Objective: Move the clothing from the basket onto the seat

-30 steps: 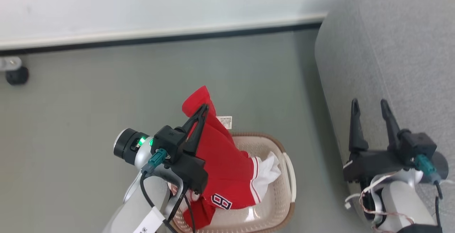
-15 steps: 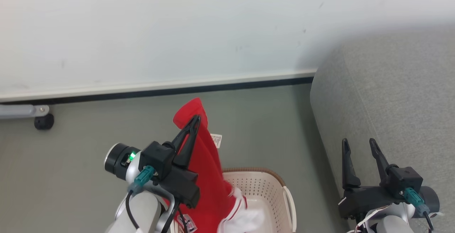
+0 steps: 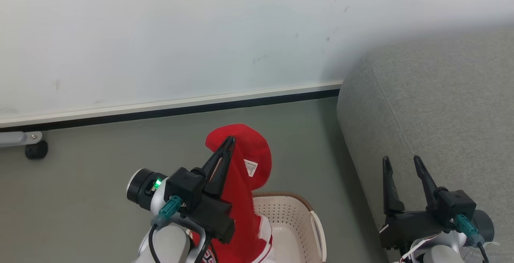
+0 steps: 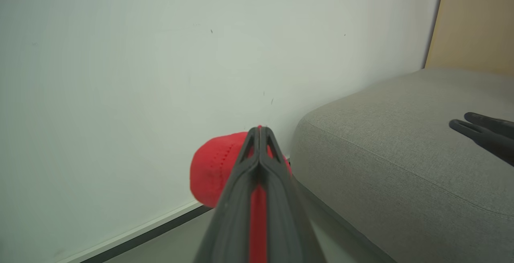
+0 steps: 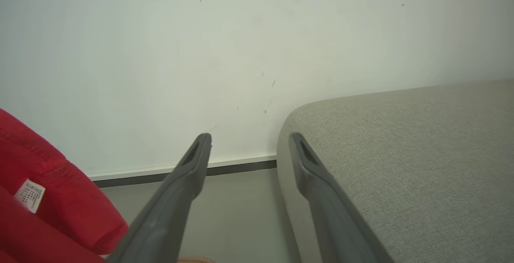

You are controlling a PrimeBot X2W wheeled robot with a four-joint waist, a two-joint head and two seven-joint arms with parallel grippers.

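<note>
The left pincer [image 3: 229, 140] grips just one fold of the red garment [image 3: 243, 211] hanging over the basket [image 3: 300, 201], so the cloth may slip or snag on it; by the grey seat [image 3: 441, 106], the right pincer [image 3: 401, 160] hovers wide, empty.

l pincer [image 4: 259, 131] clamped on clothing [image 4: 211, 166] | seat [image 4: 381, 154] near, rt
</note>
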